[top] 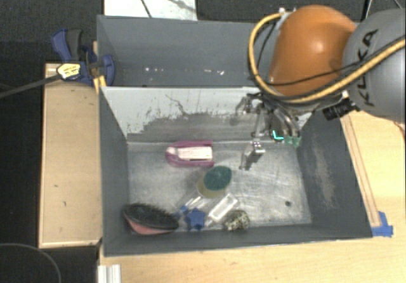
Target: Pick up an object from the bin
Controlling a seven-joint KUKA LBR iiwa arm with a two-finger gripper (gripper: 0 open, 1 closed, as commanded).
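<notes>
My gripper (252, 155) hangs over the bin's back right part, its metal fingers pointing down above bare floor with nothing between them. Nearest to it, a little down and left, lies a round container with a dark green lid (216, 180). Farther left rests a pink and white oblong case (189, 153). By the front wall lie a clear plastic piece (222, 207) and a small speckled lump (237, 221).
A dark oval brush with a pink rim (150, 219) and a small blue piece (193, 217) lie along the front wall at the left. The arm's orange dome and cables hang over the bin's back right corner. Bare floor stretches on the right side.
</notes>
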